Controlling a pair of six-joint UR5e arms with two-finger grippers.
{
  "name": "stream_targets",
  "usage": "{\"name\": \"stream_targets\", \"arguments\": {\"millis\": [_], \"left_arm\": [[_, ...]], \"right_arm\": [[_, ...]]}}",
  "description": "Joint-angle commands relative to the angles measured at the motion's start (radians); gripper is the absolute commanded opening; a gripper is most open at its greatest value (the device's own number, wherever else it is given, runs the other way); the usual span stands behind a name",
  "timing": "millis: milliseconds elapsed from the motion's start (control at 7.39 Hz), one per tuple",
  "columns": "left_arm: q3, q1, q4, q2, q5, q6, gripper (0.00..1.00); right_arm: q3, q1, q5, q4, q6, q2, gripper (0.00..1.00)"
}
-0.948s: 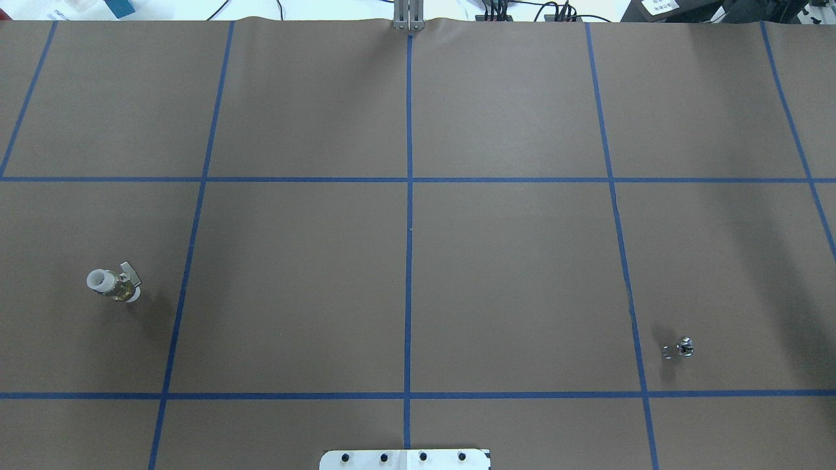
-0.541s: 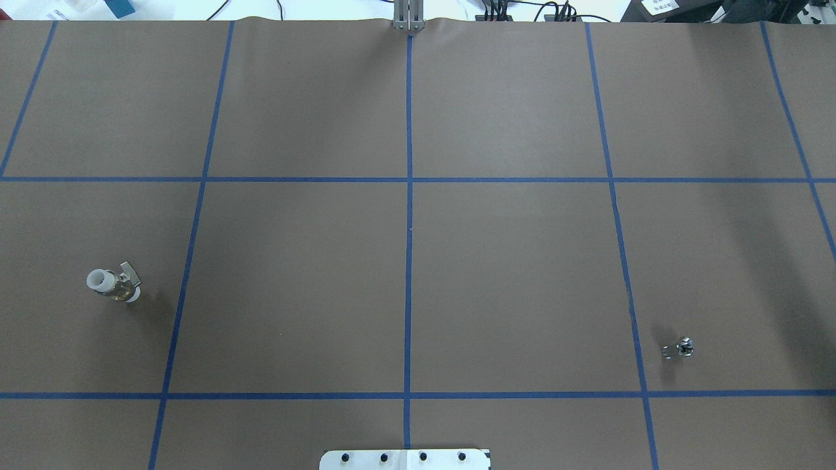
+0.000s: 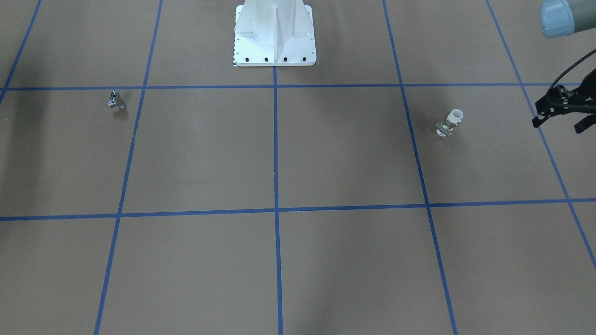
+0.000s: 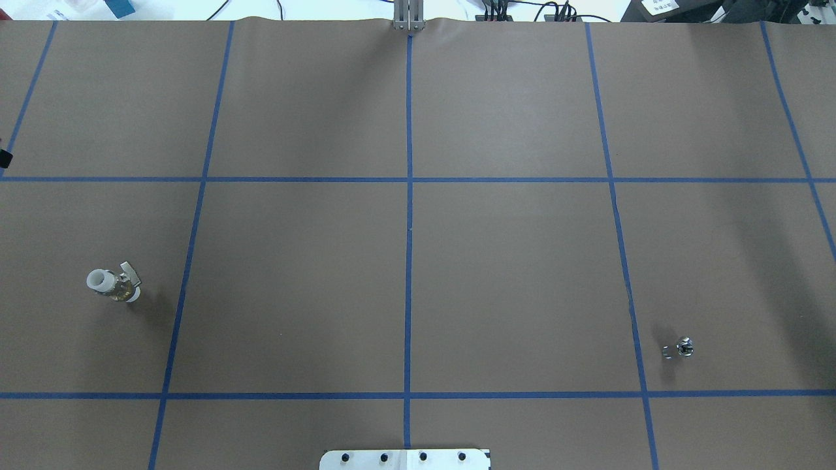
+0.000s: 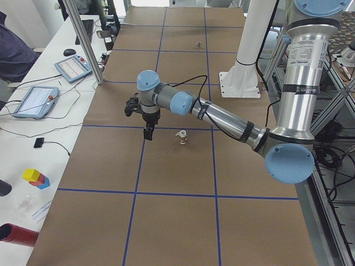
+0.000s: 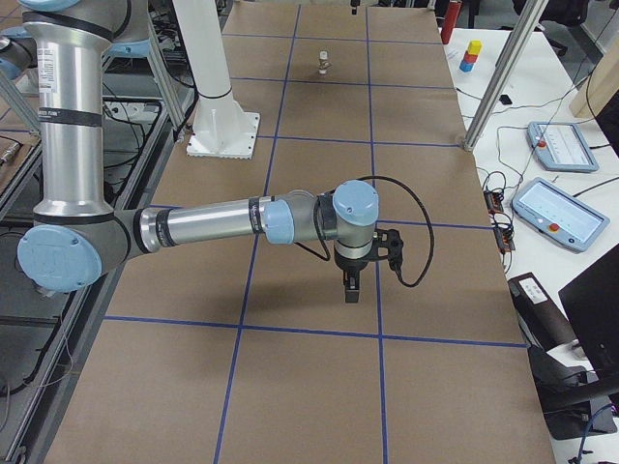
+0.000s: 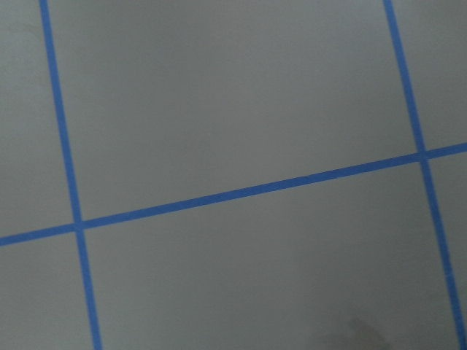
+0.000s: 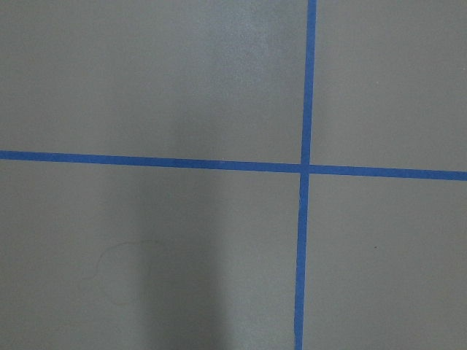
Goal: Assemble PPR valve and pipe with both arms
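Just edging into overhead view: left gripper, jaws apart; means approach to PPR valve starting. PPR valve untouched. Cannot tell right gripper spread.

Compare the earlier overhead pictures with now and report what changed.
The left tool has moved in: a dark tip of it now pokes into the overhead view at the left edge, where nothing showed before. It holds nothing. The pipe and the valve stayed where they were, untouched, far apart on the table.
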Motion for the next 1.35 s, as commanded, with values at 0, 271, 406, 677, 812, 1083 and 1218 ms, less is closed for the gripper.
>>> {"name": "stream_targets", "arguments": {"millis": [0, 271, 406, 677, 812, 1083, 1218], "left_arm": [[-0.072, 0.161, -0.013, 0.02, 0.034, -0.187, 1.0], [-0.1, 0.28, -0.022, 0.023, 0.094, -0.347, 1.0], [-0.1, 0.302, -0.066, 0.05, 0.092, -0.367, 1.0], [-0.088, 0.303, -0.296, 0.166, 0.103, -0.408, 1.0], [-0.086, 0.325, -0.339, 0.181, 0.111, -0.509, 1.0], [-0.085, 0.433, -0.338, 0.159, 0.214, -0.649, 1.0], [-0.074, 0.453, -0.334, 0.144, 0.218, -0.651, 1.0]], "right_arm": [[-0.004, 0.0, 0.001, 0.0, 0.001, -0.002, 1.0], [-0.002, 0.0, 0.001, 0.0, 0.001, -0.002, 1.0], [-0.002, 0.0, 0.004, -0.002, 0.001, -0.002, 1.0], [-0.002, 0.0, 0.005, 0.0, -0.002, -0.002, 1.0], [-0.002, 0.0, 0.005, -0.002, -0.001, -0.002, 1.0], [-0.002, 0.0, 0.007, -0.002, 0.001, -0.002, 1.0], [-0.004, 0.0, 0.01, -0.003, 0.003, -0.002, 1.0]]}}
